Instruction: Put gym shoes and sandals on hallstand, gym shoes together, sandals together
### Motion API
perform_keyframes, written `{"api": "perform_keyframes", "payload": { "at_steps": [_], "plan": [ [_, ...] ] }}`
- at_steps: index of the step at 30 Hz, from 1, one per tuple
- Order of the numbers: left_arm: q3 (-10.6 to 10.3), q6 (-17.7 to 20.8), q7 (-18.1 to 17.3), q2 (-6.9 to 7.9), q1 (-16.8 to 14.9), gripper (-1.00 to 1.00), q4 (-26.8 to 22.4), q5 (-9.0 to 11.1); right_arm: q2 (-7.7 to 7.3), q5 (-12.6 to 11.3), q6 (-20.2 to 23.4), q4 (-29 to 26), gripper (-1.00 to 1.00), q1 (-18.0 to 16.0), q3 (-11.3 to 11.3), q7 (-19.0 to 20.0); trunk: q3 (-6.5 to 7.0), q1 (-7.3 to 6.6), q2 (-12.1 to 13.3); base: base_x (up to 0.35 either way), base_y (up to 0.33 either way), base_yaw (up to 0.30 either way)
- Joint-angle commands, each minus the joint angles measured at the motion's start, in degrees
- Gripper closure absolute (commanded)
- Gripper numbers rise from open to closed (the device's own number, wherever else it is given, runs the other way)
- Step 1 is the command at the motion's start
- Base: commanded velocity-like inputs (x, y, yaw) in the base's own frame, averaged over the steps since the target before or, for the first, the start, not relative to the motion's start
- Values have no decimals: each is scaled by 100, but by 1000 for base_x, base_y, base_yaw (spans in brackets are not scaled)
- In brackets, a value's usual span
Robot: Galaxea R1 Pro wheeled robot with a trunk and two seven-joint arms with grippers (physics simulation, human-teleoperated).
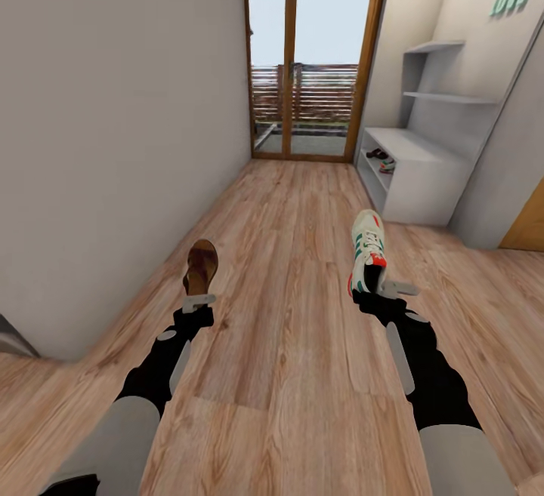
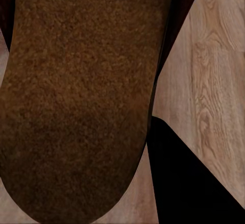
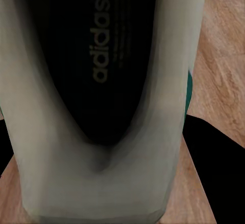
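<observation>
Head view: left gripper (image 1: pixel 198 302) pinches a flat dark-brown sandal (image 1: pixel 201 266), right gripper (image 1: pixel 381 290) a white green-striped sneaker (image 1: pixel 367 248); keep both level approaching the light-grey hallstand (image 1: pixel 423 179) ahead.

I'm holding both arms stretched forward, roughly parallel. My left gripper (image 1: pixel 199 300) is clamping a sandal (image 1: pixel 201 266) by its heel end; my right gripper (image 1: pixel 387 289) is clamping a sneaker (image 1: pixel 368 251) by the heel.

Even, bright daylight from the glass door (image 1: pixel 313 54); soft renders, wide-angle bending at edges, wrist views blurred
</observation>
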Motion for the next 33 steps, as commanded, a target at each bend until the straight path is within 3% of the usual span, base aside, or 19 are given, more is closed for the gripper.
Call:
{"api": "perform_keyframes", "payload": {
  "at_steps": [1,11,27,33],
  "plan": [
    [35,30,-36,-9,-3,100,10,-78,3,-43,24,-8,100,-3,-3,-35,-5,2,-2,344,0,0],
    [35,25,-36,-14,-3,100,75,-80,11,-30,27,-16,100,-3,6,-52,-5,2,-2,343,0,-27],
    [35,29,-36,-18,-3,100,76,-80,12,-31,27,-16,100,-3,6,-52,-5,2,-2,342,47,-282],
    [35,32,-36,-18,-3,100,76,-80,12,-33,29,-20,100,-3,1,-52,-5,2,-2,325,172,-106]
  ]
}}
